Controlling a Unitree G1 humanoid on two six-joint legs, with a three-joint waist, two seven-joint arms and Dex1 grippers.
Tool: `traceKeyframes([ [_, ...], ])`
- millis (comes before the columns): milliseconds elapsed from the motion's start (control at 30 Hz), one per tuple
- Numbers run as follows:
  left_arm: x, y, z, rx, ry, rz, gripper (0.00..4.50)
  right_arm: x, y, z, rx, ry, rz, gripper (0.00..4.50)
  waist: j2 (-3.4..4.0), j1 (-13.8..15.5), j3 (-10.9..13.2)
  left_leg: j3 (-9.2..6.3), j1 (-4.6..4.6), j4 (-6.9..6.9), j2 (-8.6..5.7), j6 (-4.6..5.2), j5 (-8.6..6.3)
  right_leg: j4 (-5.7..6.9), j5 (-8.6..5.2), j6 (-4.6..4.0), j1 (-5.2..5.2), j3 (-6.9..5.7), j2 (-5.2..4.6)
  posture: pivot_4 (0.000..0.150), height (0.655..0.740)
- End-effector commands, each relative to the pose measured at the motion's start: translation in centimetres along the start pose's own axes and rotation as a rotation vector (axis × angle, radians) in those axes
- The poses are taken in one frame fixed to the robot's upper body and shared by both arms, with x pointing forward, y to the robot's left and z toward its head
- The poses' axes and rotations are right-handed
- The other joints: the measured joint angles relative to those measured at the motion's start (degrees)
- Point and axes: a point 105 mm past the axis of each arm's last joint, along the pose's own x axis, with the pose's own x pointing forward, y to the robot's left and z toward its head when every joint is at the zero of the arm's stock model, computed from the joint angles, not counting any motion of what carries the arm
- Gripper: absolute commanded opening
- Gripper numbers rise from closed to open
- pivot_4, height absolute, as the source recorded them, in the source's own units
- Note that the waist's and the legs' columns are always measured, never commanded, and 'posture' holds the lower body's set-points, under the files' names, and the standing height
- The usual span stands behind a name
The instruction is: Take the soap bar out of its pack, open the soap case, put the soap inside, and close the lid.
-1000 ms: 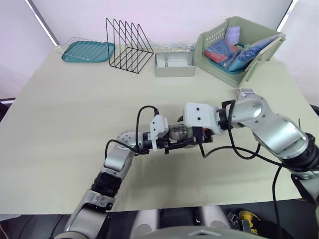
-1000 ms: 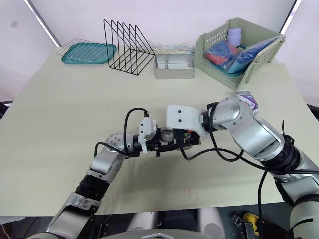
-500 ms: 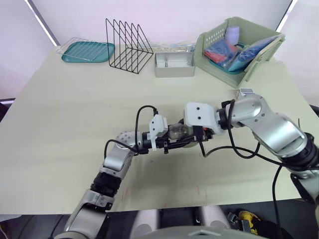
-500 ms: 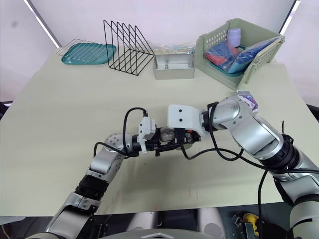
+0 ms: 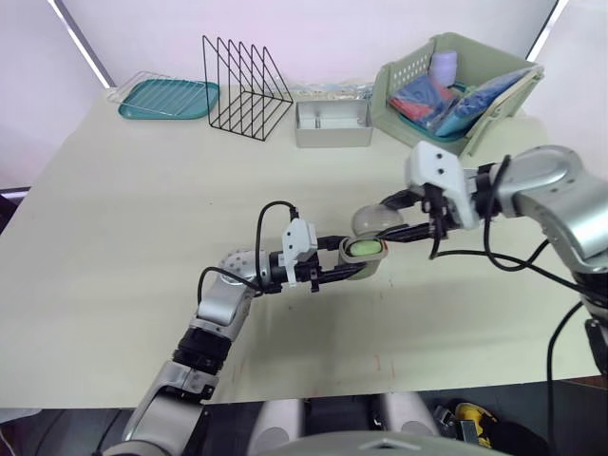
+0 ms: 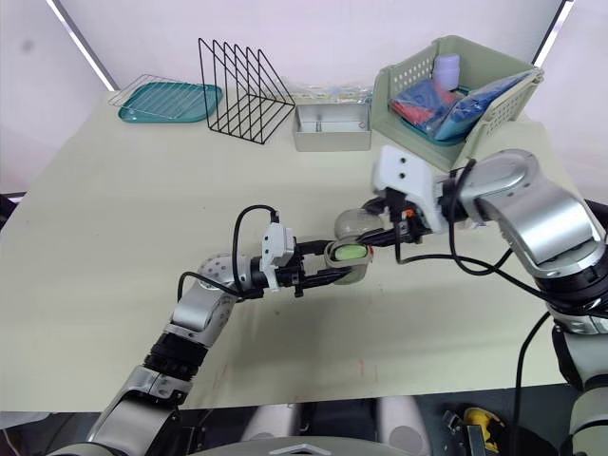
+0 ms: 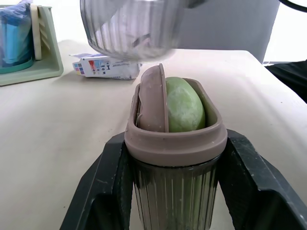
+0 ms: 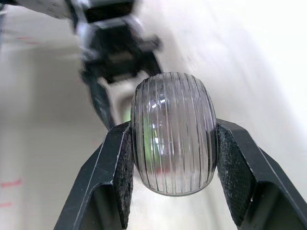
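My left gripper (image 7: 175, 158) is shut on the ribbed base of the soap case (image 5: 365, 260), near the table's middle. A green soap bar (image 7: 184, 105) lies inside the base, beside a brown inner tray (image 7: 151, 100) standing on edge. The clear ribbed lid (image 8: 173, 132) is off the base and held in my right gripper (image 5: 407, 217), which is shut on it, just above and to the right of the base. The lid (image 6: 358, 225) hangs a little apart from the base (image 6: 348, 257). The small soap pack (image 7: 106, 65) lies on the table beyond the case.
Along the back of the table (image 5: 123, 228) stand a teal tray (image 5: 167, 97), a black wire rack (image 5: 243, 87), a metal box (image 5: 332, 123) and a green basket (image 5: 456, 81) holding several packets.
My right gripper has lifted the lid off the base and drawn it up and to the right. The green soap inside is now uncovered. The left gripper has kept the base still.
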Motion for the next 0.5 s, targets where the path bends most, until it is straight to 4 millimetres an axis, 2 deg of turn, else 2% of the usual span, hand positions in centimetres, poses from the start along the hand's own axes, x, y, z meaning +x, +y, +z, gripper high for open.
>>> traceKeyframes([
  [33,-1.4,0.5,-0.9,-0.004,0.044,0.031,1.91,-2.0,-2.4,-2.0,0.074,-0.020,-0.139,1.84,-0.01,-0.04,0.01,0.08,0.00,0.00,0.00,0.00,0.00,0.00,0.00,0.00,0.01,0.00,0.00,0.150,0.7400],
  [100,-1.5,0.5,-0.9,-0.004,0.042,0.028,1.91,-2.2,-2.8,-3.3,0.106,-0.015,-0.170,1.84,0.01,-0.24,0.02,0.19,0.02,-0.02,0.02,0.00,0.00,0.00,0.00,0.00,0.00,0.05,0.01,0.150,0.7400],
  [233,-1.5,0.3,-0.9,0.002,0.045,0.006,1.91,-1.8,-3.9,-8.1,0.173,0.014,-0.320,1.84,-0.01,-0.28,0.01,0.32,0.08,-0.05,0.09,0.00,0.00,0.02,0.00,0.00,-0.01,0.17,0.08,0.150,0.7400],
  [500,-1.4,0.4,-1.0,0.011,0.051,0.002,1.91,0.2,-3.9,-12.6,0.238,0.038,-0.454,1.84,-0.01,-0.24,0.01,0.40,0.10,-0.04,0.08,0.00,0.00,0.04,0.00,0.00,-0.02,0.28,0.09,0.150,0.7400],
])
